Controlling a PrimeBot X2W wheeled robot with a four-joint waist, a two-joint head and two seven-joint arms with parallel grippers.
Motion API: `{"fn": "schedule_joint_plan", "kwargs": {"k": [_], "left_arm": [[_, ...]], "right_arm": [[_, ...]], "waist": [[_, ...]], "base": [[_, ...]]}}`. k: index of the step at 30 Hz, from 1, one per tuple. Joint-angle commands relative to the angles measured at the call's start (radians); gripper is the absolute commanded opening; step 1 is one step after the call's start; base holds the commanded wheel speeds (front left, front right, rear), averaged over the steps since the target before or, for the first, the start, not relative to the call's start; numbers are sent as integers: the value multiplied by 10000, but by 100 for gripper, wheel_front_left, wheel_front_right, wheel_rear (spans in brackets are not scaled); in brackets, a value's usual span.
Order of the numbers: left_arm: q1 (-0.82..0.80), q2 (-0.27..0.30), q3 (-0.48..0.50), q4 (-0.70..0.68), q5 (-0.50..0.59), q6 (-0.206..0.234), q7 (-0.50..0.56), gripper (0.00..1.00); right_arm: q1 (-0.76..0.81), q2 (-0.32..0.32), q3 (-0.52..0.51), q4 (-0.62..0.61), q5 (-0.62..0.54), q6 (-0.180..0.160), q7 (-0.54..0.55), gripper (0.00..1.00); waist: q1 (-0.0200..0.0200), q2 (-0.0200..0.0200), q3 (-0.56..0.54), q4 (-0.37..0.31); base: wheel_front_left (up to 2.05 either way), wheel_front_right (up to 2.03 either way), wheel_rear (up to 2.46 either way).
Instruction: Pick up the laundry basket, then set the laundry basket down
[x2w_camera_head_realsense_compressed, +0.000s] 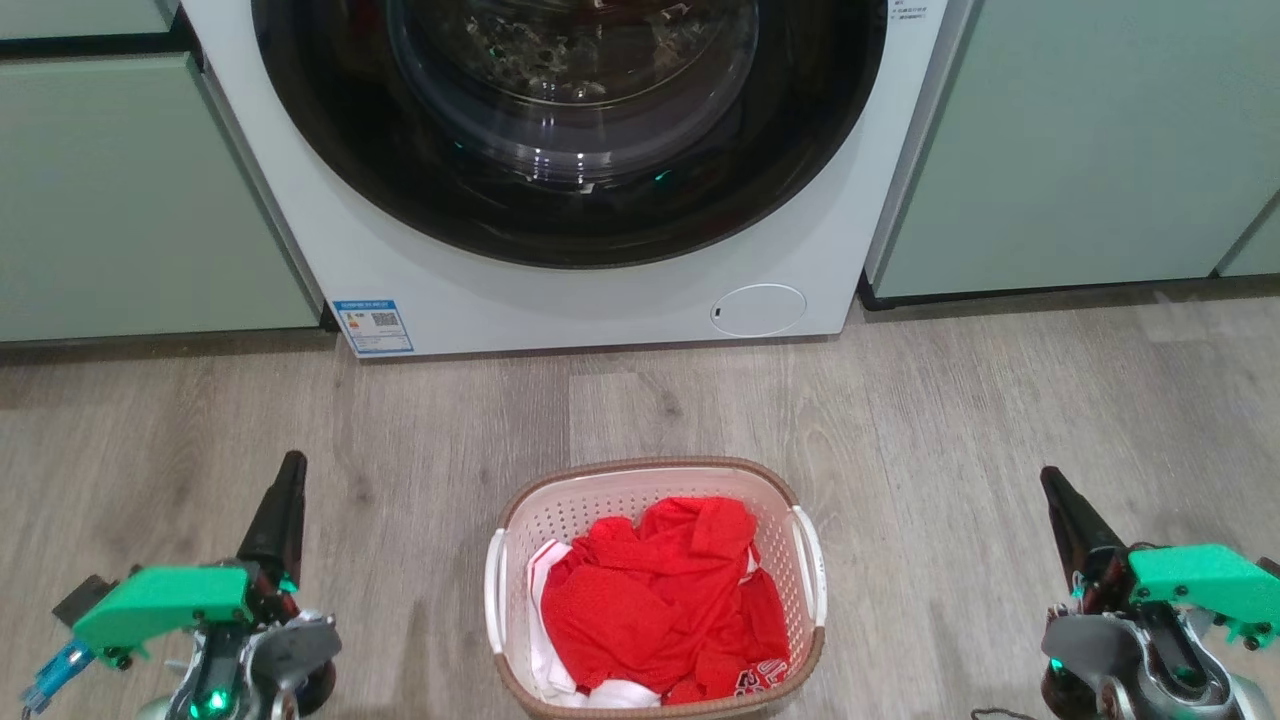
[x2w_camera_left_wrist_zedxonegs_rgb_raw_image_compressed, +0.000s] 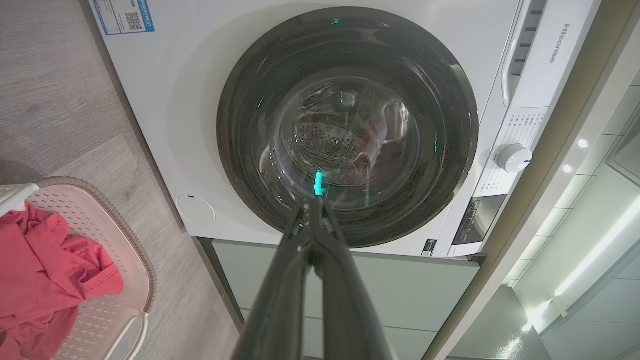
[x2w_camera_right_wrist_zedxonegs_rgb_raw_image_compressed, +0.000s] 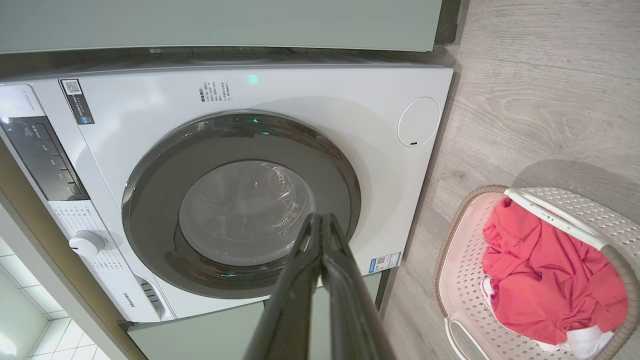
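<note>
In wrist views, washer dial (x2w_camera_left_wrist_zedxonegs_rgb_raw_image_compressed: 514, 158) — overhead, left hand (x2w_camera_head_realsense_compressed: 293, 462), laundry basket (x2w_camera_head_realsense_compressed: 648, 465), right hand (x2w_camera_head_realsense_compressed: 1047, 475).

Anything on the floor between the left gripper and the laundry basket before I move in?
No. In the head view, the wood floor between the left gripper and the laundry basket is bare.

Left tool (x2w_camera_head_realsense_compressed: 293, 462) and right tool (x2w_camera_head_realsense_compressed: 1048, 476) are closed, held wide apart.
</note>
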Motion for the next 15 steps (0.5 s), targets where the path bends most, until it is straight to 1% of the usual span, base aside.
{"fn": "schedule_joint_plan", "kwargs": {"k": [1,2,3,4,7,15], "left_arm": [[-556,74,352,-354,25,-69,71,0],[-556,74,352,-354,25,-69,71,0],[-556,74,352,-354,25,-69,71,100],[7,-2,-5,38,3,7,-12,100],[319,-46,-35,518,0,10,-13,100],[238,-38,41,427,261,5,-248,100]], "right_arm": [[-508,-68,176,-363,-95,71,73,0],[-508,-68,176,-363,-95,71,73,0],[-508,-68,176,-363,-95,71,73,100],[4,4,4,29,3,0,-8,100],[243,67,48,523,6,0,-15,100],[228,58,47,340,-229,5,-249,100]], "waist": [[0,0,0,0],[0,0,0,0],[0,0,0,0],[0,0,0,0],[0,0,0,0],[0,0,6,-10]], "base": [[0,0,0],[0,0,0],[0,0,0],[0,0,0],[0,0,0],[0,0,0]]}}
